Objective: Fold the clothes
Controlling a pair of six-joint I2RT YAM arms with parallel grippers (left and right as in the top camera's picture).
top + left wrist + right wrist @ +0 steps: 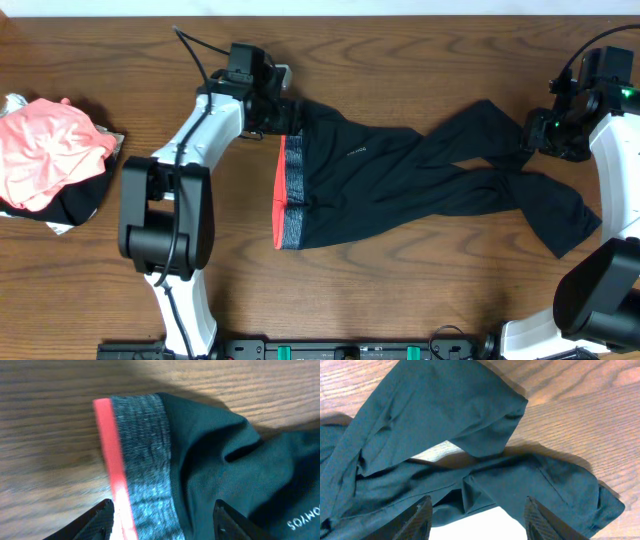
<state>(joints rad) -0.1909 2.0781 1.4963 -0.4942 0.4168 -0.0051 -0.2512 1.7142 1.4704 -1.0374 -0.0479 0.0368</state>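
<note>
Here, from overhead, we see the leggings (pixel 400 180) lying flat across the middle of the wooden table (pixel 400 50). They are black, with a heathered grey waistband (pixel 293 195) edged in coral-red at the left end and two narrow legs crossing toward the right. A small white mark (pixel 357 151) near the hip is too small to read. The left gripper (pixel 285 118) sits at the waistband's upper corner, the right gripper (pixel 535 135) at the leg ends. A pink and black heap (pixel 45 160) lies at the left edge, well apart.

From the left wrist, we see the fingers (pixel 100 520) standing wide apart over the waistband, gripping nothing. White letters (pixel 302 519), tilted and cut by the frame, read roughly "OMYOS".

From the right wrist, the fingers (pixel 417 520) likewise stand wide apart above the crossed legs, holding nothing. One hem (pixel 490 430) lies over the other leg.
</note>
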